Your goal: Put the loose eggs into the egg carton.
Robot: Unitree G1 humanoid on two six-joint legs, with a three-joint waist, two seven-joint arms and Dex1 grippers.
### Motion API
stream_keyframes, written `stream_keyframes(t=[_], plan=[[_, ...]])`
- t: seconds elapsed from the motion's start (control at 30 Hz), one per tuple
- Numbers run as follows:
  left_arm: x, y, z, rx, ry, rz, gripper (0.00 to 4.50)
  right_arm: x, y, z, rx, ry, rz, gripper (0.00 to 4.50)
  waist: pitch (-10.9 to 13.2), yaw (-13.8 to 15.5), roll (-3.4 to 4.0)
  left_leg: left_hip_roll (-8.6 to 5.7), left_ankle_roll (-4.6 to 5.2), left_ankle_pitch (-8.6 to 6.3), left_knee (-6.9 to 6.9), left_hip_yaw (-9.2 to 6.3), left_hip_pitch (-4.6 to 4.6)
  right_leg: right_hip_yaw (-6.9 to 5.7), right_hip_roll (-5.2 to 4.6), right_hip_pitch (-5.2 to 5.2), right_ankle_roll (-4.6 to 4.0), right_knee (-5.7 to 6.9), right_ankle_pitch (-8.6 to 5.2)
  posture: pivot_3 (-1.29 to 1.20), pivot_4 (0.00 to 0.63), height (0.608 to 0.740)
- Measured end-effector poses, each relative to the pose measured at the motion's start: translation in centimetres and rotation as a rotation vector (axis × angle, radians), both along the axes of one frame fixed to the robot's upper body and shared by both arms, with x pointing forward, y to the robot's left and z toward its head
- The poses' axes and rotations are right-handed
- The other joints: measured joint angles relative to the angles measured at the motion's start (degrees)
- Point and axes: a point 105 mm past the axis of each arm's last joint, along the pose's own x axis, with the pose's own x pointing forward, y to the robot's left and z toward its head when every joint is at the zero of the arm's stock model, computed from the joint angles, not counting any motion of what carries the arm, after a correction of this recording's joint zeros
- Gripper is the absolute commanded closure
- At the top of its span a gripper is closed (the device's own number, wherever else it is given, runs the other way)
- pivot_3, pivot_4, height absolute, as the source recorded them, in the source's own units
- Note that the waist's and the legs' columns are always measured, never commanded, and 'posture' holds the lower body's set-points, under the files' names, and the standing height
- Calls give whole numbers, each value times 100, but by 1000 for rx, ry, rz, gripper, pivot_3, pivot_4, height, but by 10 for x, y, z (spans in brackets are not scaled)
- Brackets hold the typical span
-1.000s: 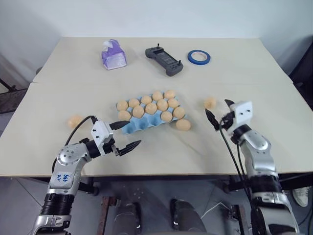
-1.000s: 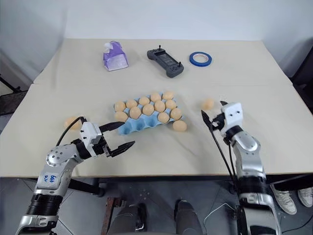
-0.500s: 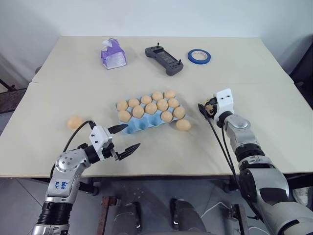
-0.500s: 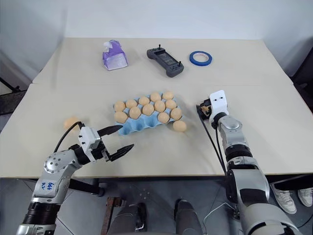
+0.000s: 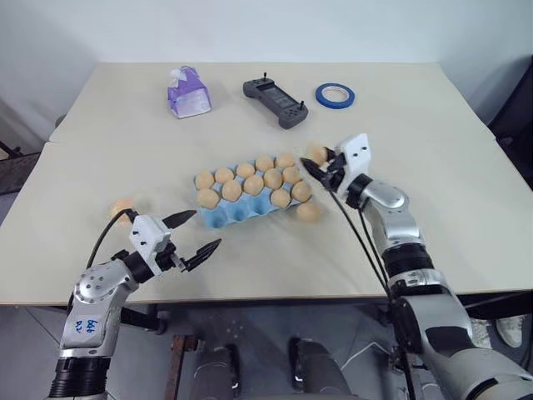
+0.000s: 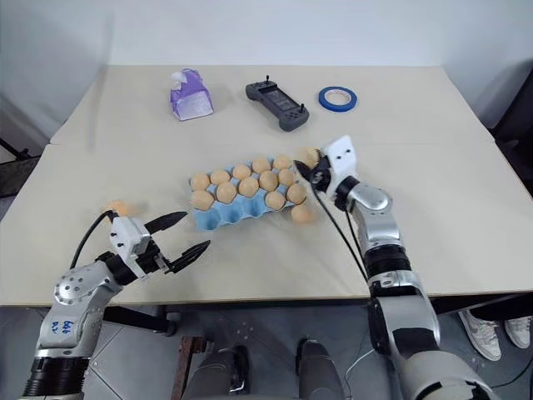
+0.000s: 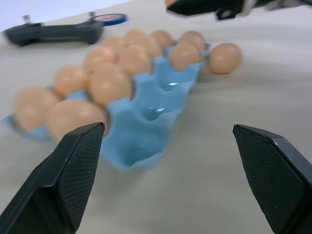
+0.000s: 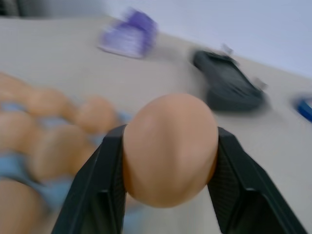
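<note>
The light blue egg carton [image 5: 242,214] lies mid-table with several tan eggs in its far cups; near cups show bare. My right gripper [image 5: 320,162] hovers just past the carton's right end, shut on a loose egg [image 8: 169,148]. That egg sits squeezed between both black fingers [image 8: 100,195]. A second loose egg [image 5: 308,211] rests on the table against the carton's right near corner. A third one [image 5: 122,208] lies far left. My left gripper [image 5: 193,232] is open and empty, well above the table, left of the carton's near side.
At the table's far side stand a purple tissue pack [image 5: 186,92], a black handheld controller [image 5: 275,102] and a blue tape roll [image 5: 334,95]. The table's near edge runs just under my left gripper.
My right gripper shut on the egg lying at the right, lifted it and carried it left to the carton's right end. My left gripper drew back and left a little, still open.
</note>
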Motion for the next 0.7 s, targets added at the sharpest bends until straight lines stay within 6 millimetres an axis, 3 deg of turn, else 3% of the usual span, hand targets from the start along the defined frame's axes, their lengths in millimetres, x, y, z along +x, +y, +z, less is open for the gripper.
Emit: stream_keyframes(t=[0.13,0.33,0.57,0.7], plan=[[-2,12,-1,5,7,47,0,-26,39,-2,-66,11,150,2656,0,30,1,0,-4,-2,-1,0,-4,-6,-9,-5,-6,-6,-3,0,150,740],[-3,15,-2,4,11,64,0,-42,55,-20,-156,28,202,2656,-1,38,0,0,-5,-4,-26,2,-11,-17,-14,-6,-14,-41,0,0,150,740],[-2,15,-2,4,9,65,0,-45,49,-37,-244,38,189,193,-1,31,0,22,-19,-13,-51,39,-10,-127,-32,-29,-25,-33,-6,0,150,740],[-1,12,0,4,5,51,0,-47,47,-32,-230,22,187,31,0,48,0,44,-8,-15,-16,59,-12,-147,-21,-45,-35,2,-12,0,150,740]])
